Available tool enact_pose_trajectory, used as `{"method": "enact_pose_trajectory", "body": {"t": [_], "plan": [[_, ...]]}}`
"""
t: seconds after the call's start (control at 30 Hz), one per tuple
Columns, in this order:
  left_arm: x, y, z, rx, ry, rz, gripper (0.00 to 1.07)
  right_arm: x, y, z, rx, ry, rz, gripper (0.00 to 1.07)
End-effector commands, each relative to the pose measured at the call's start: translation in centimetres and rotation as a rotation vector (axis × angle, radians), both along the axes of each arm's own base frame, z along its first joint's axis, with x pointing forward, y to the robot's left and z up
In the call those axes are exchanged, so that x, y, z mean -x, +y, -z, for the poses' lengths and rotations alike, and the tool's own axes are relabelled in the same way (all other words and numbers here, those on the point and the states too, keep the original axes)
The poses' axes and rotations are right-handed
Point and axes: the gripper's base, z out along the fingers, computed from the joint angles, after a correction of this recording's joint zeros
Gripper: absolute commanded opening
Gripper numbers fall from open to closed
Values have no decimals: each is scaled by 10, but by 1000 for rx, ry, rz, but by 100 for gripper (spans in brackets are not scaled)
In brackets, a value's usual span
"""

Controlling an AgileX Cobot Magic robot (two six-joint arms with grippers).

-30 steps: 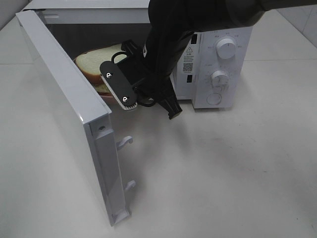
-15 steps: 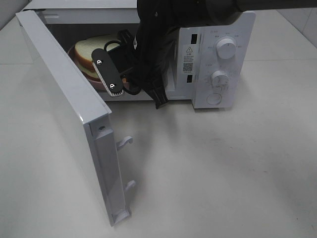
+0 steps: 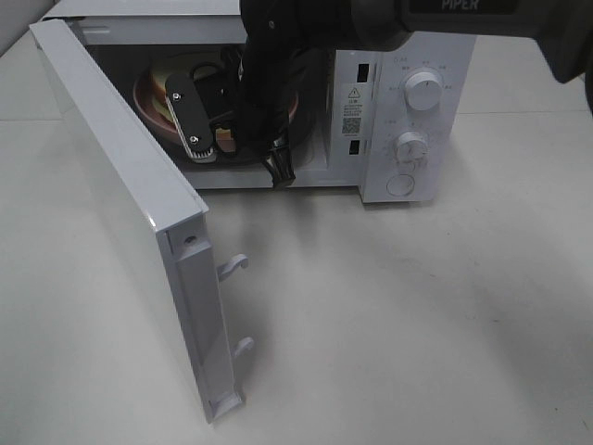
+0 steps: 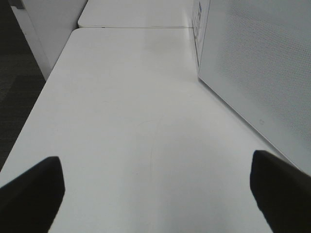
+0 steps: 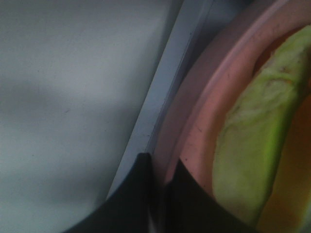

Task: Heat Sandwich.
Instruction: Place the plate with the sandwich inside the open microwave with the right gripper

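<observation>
- While door stands open, R gripper is inside microwave, jaws pinched on plate rim, sandwich on it.
- L gripper, left of door, jaws wide over table.

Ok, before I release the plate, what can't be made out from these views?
- Sandwich: high view, mostly hidden behind the right arm; right wrist view, cut off, blurred.
- Whether the pink plate sits on the microwave floor: hidden by arm and plate itself.
- Left gripper: only fingertips, left wrist view; outside high view.
- Markings around the dials: too small, high view.
</observation>
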Motion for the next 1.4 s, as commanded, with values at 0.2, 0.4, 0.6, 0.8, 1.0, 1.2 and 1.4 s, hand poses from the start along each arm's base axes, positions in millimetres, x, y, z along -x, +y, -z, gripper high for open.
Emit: {"method": "enact_pose_trajectory", "body": {"t": [0.2,0.4,0.6,0.8,1.0,1.2,1.4], "plan": [[3,0,0,0,-27,-4,98,-21,2,-5,-48,-64,45,1],[3,0,0,0,-27,-4,98,-33,7,-1,-72,-81,64,1],[3,0,0,0,-27,-4,98,-43,9,13,-78,-74,86,2],[3,0,0,0,-27,-4,98,-47,8,23,-71,-71,87,2],[3,0,0,0,-27,-4,98,-49,5,26,-70,-63,97,4],[3,0,0,0,-27,-4,98,-48,5,26,-91,-49,138,18],[3,0,0,0,-27,-4,98,-48,5,26,-90,-44,144,43]]}}
